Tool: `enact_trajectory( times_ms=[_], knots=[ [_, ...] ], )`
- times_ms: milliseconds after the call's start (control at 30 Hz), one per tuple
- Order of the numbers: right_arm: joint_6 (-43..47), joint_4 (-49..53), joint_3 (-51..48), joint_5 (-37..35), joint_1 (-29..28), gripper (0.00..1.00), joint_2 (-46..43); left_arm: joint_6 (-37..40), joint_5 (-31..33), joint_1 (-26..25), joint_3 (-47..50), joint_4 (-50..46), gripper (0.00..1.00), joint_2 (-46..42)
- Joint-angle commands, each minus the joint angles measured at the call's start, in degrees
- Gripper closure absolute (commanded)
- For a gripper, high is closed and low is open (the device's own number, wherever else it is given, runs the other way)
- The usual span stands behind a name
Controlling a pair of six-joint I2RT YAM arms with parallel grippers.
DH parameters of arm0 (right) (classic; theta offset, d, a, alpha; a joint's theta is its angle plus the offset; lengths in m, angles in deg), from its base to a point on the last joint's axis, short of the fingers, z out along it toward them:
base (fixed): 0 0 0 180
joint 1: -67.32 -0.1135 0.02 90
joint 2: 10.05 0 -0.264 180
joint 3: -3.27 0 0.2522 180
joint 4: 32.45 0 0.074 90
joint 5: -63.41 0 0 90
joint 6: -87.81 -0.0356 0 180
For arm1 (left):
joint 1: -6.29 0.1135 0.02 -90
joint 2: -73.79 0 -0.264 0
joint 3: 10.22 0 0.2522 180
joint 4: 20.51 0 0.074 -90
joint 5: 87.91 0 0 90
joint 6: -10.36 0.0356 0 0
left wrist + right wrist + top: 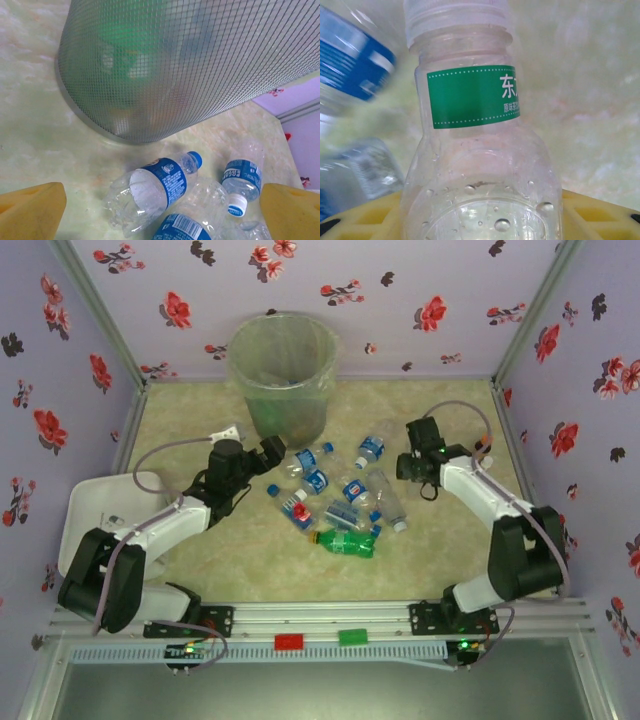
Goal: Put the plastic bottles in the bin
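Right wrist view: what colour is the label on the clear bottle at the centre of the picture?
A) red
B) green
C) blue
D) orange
B: the clear bottle in the middle of the right wrist view bears a green label with white characters.

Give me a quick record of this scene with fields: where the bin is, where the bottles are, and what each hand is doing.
bin: upright at the far edge of the table
loose bottles: several lying in front of the bin, with a green bottle nearest the arms
left hand: open, above bottles near the bin, holding nothing
right hand: around a clear green-labelled bottle; grip uncertain
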Motion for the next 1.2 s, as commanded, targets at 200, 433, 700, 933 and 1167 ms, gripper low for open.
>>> enact_trajectory(
  times_ms=[200,433,700,933,1167],
  knots=[
    [-9.48,-28.15,7.09,16.18,-1.82,0.54,-7.60,-4.06,3.95,1.30,1.88,6.47,0.00,0.71],
    [-10.56,-37.20,22.02,20.55,-6.31,0.54,0.84,-3.27,3.70,2.34,3.19,5.22,0.00,-0.72],
    [-7.60,-36.92,40.59,18.50,-11.42,0.56,17.53,-2.94,3.70,3.84,5.03,4.76,0.00,-2.76],
    [-5.14,-29.39,57.46,18.33,-14.34,0.56,31.03,-4.64,3.79,4.38,6.75,6.89,0.00,-3.41],
    [0.39,-21.30,66.04,16.35,-17.78,0.54,39.04,-3.29,3.70,5.22,7.51,5.86,0.00,-4.86]
  ],
)
